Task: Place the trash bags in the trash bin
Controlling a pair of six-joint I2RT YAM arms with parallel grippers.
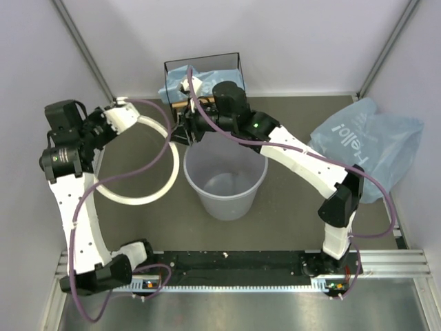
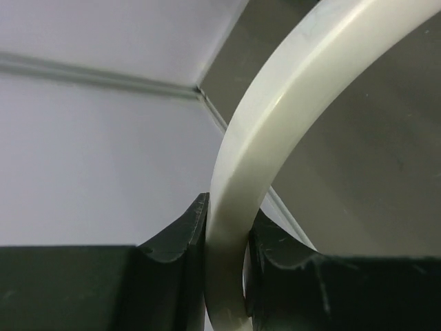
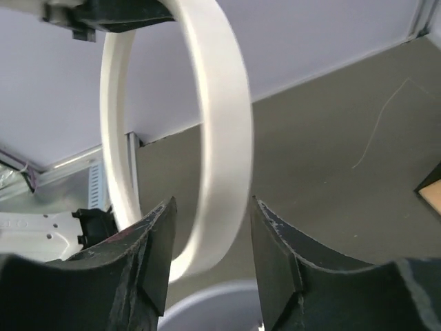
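Note:
The trash bin [image 1: 226, 181], a translucent whitish bucket, stands in the middle of the table without its white ring rim [image 1: 138, 200]. That ring is lifted to the bin's left. My left gripper [image 1: 132, 110] [image 2: 227, 265] is shut on the ring's far edge [image 2: 275, 124]. My right gripper [image 1: 180, 132] [image 3: 210, 234] is open, its fingers either side of the ring's right edge [image 3: 224, 124] with gaps showing; the bin's rim [image 3: 207, 310] lies below. One light-blue trash bag [image 1: 180, 79] sits in the shelf, another with white lettering [image 1: 365, 148] lies at the right.
A black-wire-framed shelf [image 1: 238, 69] stands against the back wall, just behind the bin and my right wrist. White walls close in on the left, back and right. The arm bases sit on the rail [image 1: 234, 265] at the near edge.

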